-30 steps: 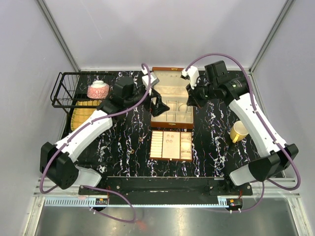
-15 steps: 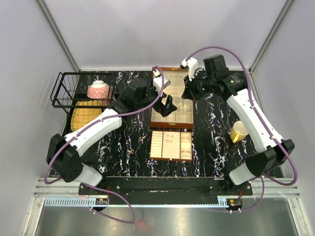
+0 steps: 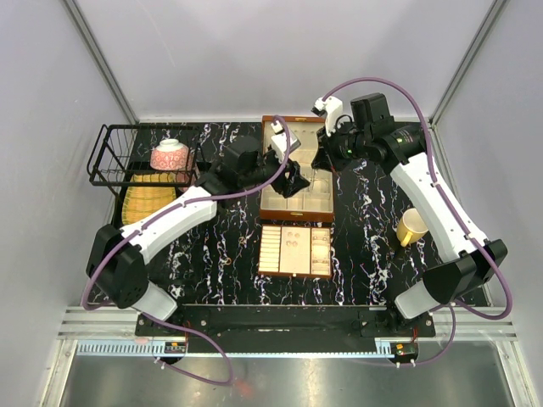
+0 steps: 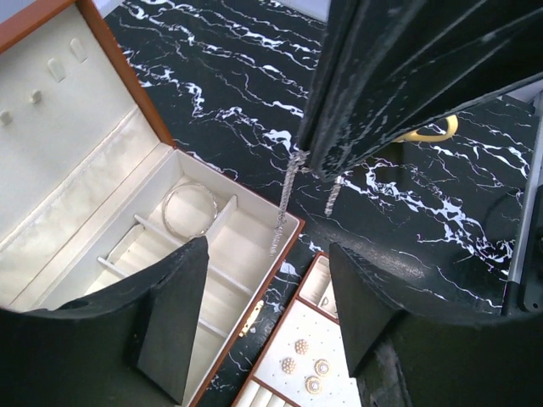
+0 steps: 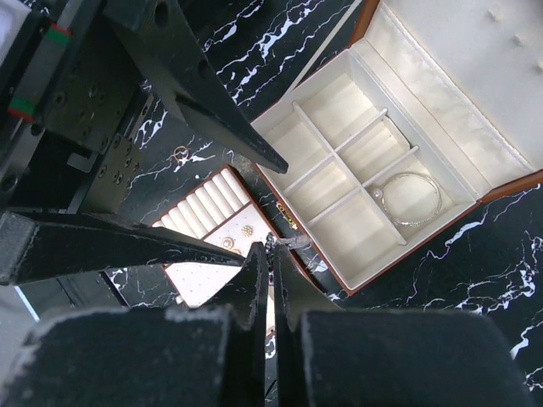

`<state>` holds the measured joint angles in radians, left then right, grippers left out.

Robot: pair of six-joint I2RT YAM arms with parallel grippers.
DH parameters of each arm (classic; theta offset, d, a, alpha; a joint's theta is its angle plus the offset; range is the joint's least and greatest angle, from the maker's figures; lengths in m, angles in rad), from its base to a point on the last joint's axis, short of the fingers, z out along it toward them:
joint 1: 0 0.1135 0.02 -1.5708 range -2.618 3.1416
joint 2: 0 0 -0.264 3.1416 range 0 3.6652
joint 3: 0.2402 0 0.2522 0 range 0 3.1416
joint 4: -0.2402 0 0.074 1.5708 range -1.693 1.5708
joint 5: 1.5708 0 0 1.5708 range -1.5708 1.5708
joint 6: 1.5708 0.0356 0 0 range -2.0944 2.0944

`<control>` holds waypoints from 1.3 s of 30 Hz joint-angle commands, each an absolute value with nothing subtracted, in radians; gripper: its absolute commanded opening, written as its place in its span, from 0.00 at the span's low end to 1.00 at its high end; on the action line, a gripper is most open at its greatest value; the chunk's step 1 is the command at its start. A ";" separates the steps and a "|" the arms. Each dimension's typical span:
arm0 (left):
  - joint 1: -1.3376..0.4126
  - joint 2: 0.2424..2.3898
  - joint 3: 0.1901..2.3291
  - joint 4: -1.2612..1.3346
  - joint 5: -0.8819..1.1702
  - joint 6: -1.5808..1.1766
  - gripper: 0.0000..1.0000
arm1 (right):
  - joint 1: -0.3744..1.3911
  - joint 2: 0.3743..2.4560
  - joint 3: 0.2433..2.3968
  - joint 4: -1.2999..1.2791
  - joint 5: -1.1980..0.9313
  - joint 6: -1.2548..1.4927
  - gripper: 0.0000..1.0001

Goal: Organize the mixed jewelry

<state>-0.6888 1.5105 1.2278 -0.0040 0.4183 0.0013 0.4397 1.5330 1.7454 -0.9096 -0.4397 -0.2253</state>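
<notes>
The step in hand looks like stowing 1 fine chain (image 4: 286,199). The right pincer (image 5: 271,254) is pressed together on it, and 2 short ends hang down from the fingertips, above the lining just inside the brown box's (image 4: 246,246) right edge. The left pincer (image 4: 267,254) is partly open and closing. It is held up over the box, facing the dangling chain, so this may be a handover or simply a steadying position.

Of the other mixed jewelry, a pale bangle (image 4: 165,214) already lies in 1 rear compartment of the box. Small earrings (image 4: 301,346) sit in the separate tray (image 3: 267,250) in front of it. The remaining compartments look bare.

Next, I judge the chain has to go down into a free compartment. Because it is thin and limp, it should be lowered until it pools on the lining before being let go, clear of the dividers and of the left pincer.
</notes>
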 commanded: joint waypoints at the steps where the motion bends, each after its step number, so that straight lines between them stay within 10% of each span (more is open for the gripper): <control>1: -0.699 1.525 1.229 0.081 0.488 0.049 0.62 | 0.448 1.539 1.793 -0.877 -0.472 -0.187 0.00; 39: -0.707 1.618 1.272 0.071 0.543 0.087 0.24 | 0.448 1.542 1.763 -0.865 -0.483 -0.173 0.00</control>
